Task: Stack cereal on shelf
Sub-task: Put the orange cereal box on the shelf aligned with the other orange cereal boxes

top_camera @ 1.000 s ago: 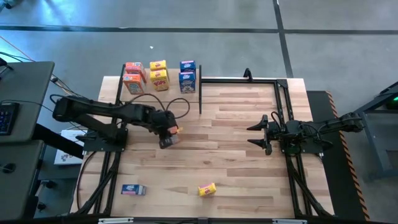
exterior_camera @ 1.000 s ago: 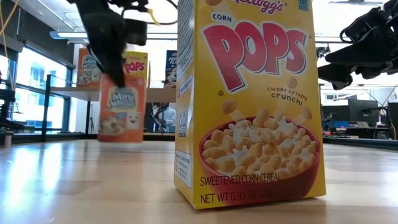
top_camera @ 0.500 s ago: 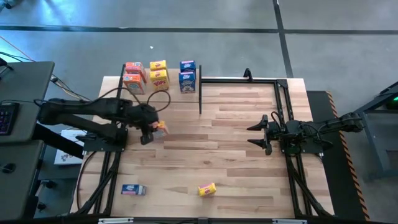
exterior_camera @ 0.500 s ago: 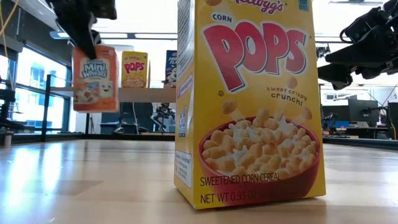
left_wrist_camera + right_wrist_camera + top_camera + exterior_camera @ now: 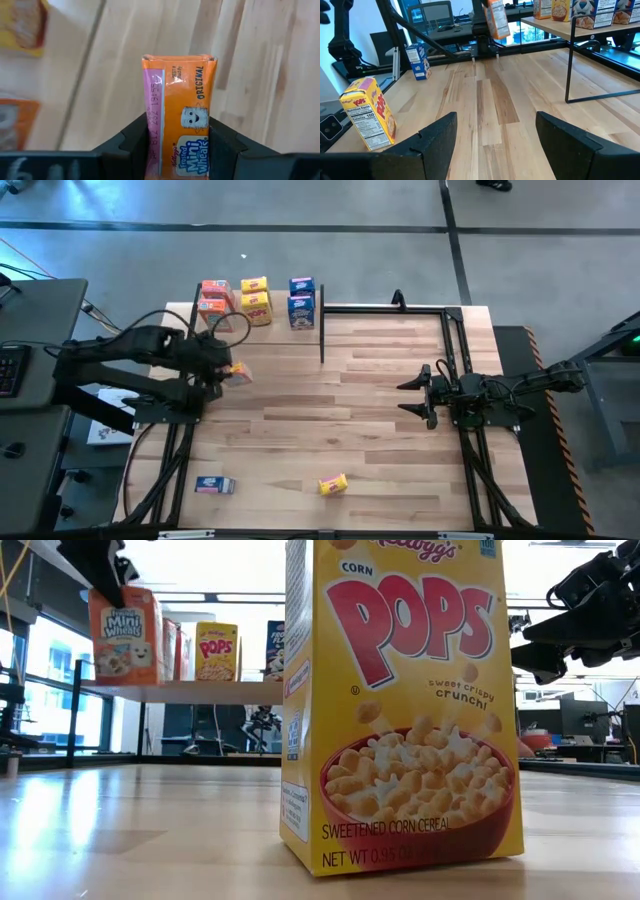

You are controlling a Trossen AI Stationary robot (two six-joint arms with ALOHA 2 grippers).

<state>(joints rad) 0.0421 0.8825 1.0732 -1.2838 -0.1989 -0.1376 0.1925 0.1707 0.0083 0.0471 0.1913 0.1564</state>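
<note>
Nearest: yellow box (image 5: 400, 705) and blue box (image 5: 214, 485) loose on tabletop (image 5: 380, 430). Right gripper (image 5: 418, 395) idle, fingers apart. Left gripper (image 5: 222, 370) clamped on orange-red box (image 5: 124, 635), airborne, short of shelf (image 5: 190, 690). Risk: nudging shelved boxes (image 5: 255, 302), toppling them.

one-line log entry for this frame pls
left pincer: shut on orange Mini-Wheats box, raised near shelf | right pincer: open, idle | loose on table: yellow box, blue box
</note>
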